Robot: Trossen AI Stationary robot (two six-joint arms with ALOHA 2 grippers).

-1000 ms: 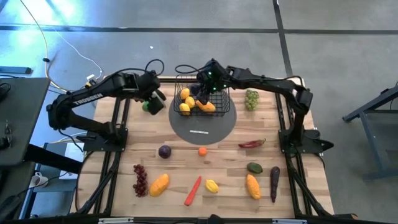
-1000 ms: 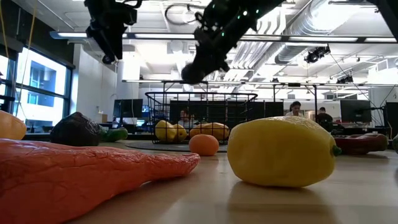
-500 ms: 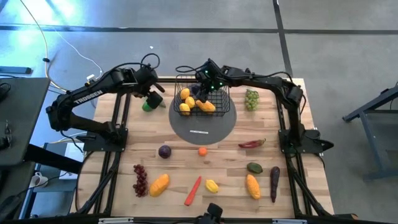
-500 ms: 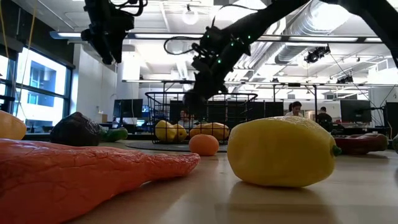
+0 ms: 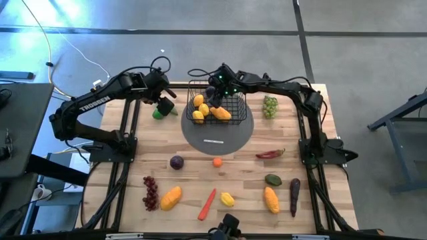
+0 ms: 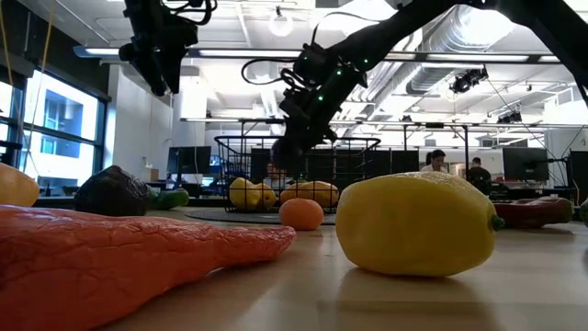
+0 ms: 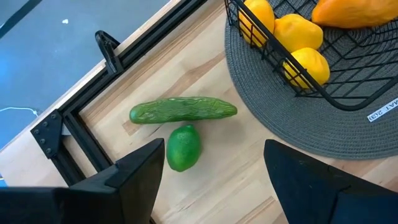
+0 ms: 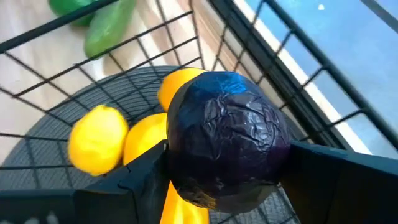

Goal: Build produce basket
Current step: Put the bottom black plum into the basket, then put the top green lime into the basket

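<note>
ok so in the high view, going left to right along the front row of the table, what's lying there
red grapes → orange mango → carrot → small lemon → second orange mango → eggplant

Bright overhead ceiling lights, soft shadows, low view's near lemon (image 6: 418, 224) clear

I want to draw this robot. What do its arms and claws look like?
Both arms are black and jointed. The left arm has white "TROSSEN" lettering and a looping black cable. The right arm has small green lights near its wrist. Each claw has two flat, dark fingers.
</note>
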